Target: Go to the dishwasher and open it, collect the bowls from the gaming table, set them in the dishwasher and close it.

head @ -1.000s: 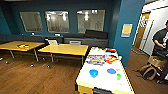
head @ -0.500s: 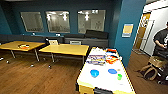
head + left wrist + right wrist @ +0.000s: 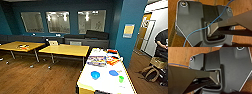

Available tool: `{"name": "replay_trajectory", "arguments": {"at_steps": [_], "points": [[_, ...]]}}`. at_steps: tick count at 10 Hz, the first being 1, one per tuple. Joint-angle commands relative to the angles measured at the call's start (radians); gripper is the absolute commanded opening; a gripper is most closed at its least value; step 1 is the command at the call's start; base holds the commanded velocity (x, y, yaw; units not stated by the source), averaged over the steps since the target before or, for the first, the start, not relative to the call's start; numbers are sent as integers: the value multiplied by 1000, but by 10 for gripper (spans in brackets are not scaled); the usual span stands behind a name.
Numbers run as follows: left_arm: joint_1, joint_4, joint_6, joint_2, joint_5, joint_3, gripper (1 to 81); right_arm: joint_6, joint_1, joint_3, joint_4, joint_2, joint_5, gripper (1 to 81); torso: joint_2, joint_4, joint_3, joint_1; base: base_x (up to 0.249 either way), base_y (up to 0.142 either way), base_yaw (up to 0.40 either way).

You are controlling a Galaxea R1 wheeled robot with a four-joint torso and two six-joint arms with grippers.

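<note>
Two blue bowls and a smaller green bowl sit apart on the white tabletop of the gaming table at 5 o'clock in the head view, with colourful boxes beyond them (toward 12). Yellow tables stand at 9 o'clock, a person at 3. Whether either pincer is open or closed cannot be told.

Dim room, soft blur, window glare

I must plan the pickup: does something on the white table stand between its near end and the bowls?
Nothing visible does. The two blue bowls and the green bowl sit on the bare near part of the gaming table; the colourful boxes lie beyond them.
</note>
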Motion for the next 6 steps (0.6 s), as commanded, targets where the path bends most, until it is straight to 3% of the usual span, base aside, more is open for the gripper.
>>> {"name": "replay_trajectory", "arguments": {"at_steps": [1, 6], "points": [[-53, 66, -52, 0, 78, 12, 811, -1, 74, 10, -1, -4, -40, 811, 0, 0, 0, 0, 155, 0, 0], [-53, 66, -52, -1, 80, 12, 811, 1, 68, 10, 3, -9, -38, 811, 1, 0, 0, 1, 164, 0, 0]]}}
